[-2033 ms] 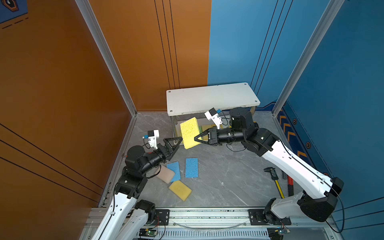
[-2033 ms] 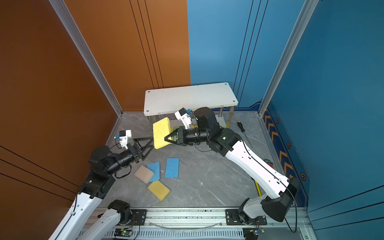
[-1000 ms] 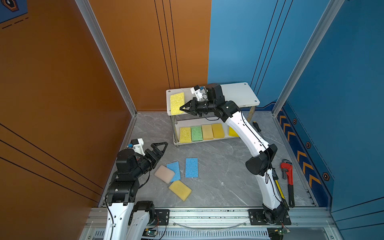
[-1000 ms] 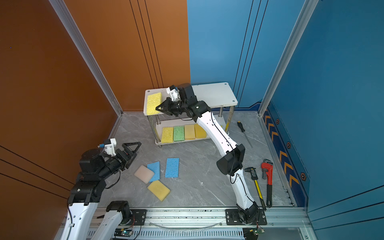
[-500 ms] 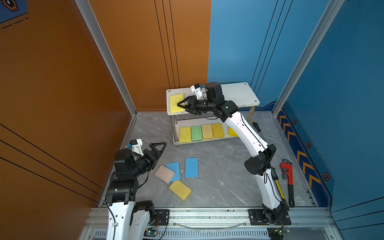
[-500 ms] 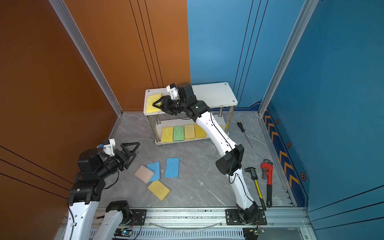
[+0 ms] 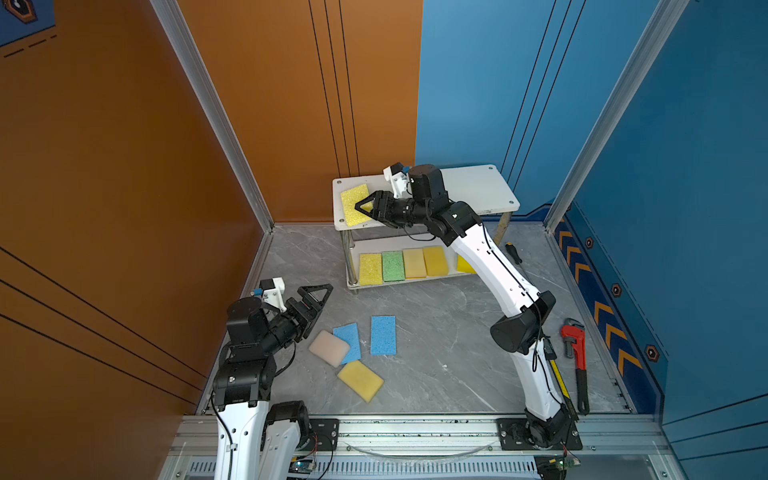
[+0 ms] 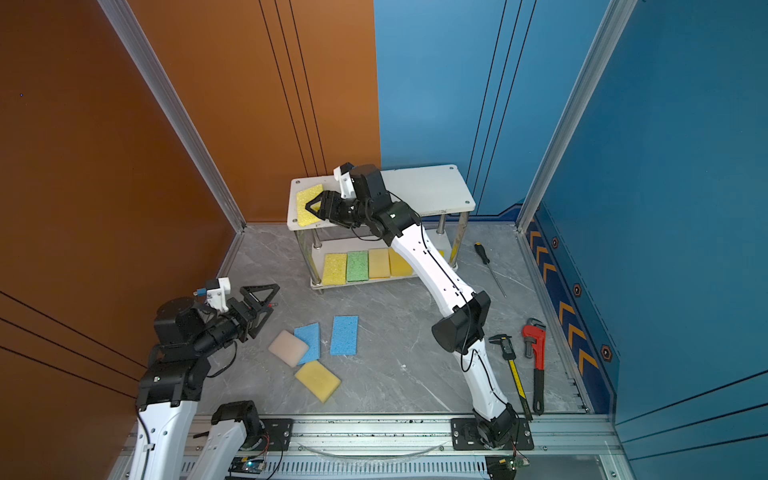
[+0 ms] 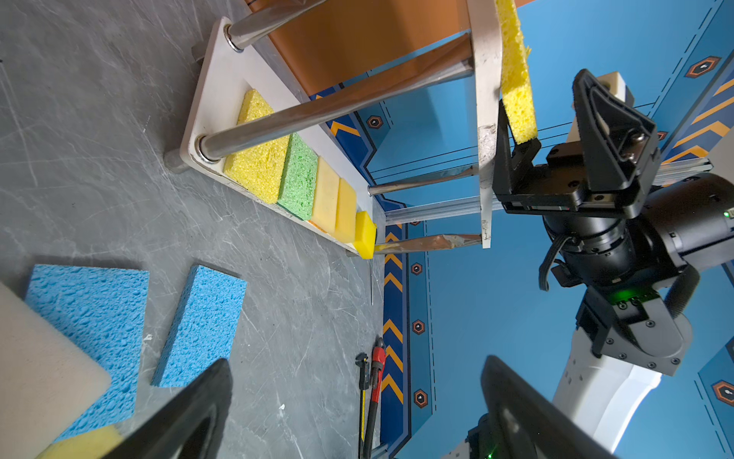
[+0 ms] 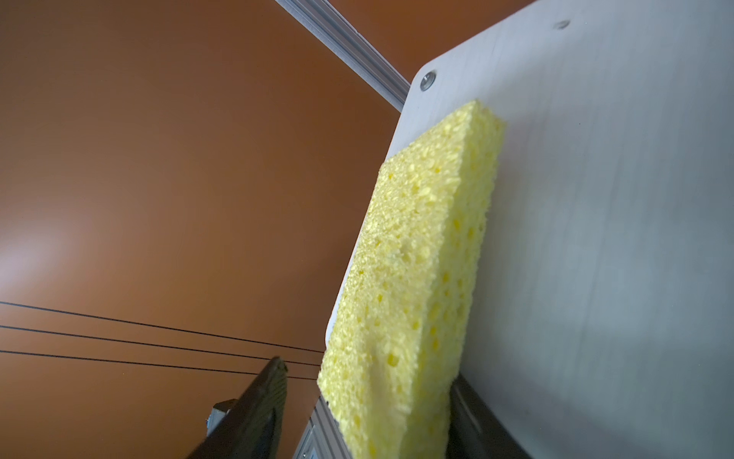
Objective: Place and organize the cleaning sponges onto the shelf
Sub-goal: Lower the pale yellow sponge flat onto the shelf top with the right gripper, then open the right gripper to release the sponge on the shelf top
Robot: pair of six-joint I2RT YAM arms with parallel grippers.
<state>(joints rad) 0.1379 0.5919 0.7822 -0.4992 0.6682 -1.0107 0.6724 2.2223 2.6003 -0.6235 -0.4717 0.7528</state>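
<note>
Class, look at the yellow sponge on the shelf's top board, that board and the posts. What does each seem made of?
Yellow sponge: porous foam, perhaps cellulose; matte, pitted with open holes. Top board: smooth whitish sheet, plastic or painted wood, unclear. Posts: polished metal, shiny with reflections.

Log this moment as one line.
right jaws: open around yellow sponge on shelf top board | left jaws: open, empty | lower board: five sponges | floor: four sponges

One shelf. Ten sponges: one on top of the shelf, five on its lower board, four on the floor in front of it.
</note>
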